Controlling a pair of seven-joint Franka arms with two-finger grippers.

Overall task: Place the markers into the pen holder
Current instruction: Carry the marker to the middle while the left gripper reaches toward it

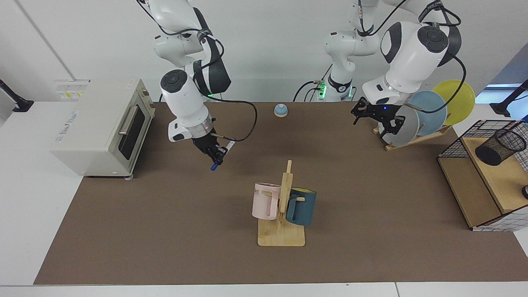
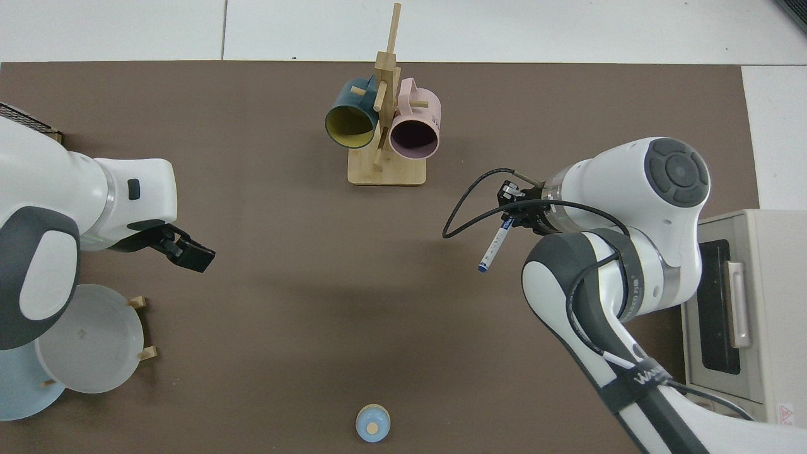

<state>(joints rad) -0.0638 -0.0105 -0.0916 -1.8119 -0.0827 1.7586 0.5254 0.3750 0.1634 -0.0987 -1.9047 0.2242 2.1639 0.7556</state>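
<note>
Showing only in facing view, small black wire-mesh pen holder (image 1: 500,147) sits on wooden shelf (image 1: 491,177) at table edge, far from both arms. Top view shows slim white marker w/ dark blue cap (image 2: 493,248) best: clamped in right gripper (image 2: 512,213), slanting, cap end down, above brown mat (image 2: 302,302). Left gripper (image 1: 373,117) hangs near plate rack (image 1: 416,123), fingers apart, holding nothing.
</note>
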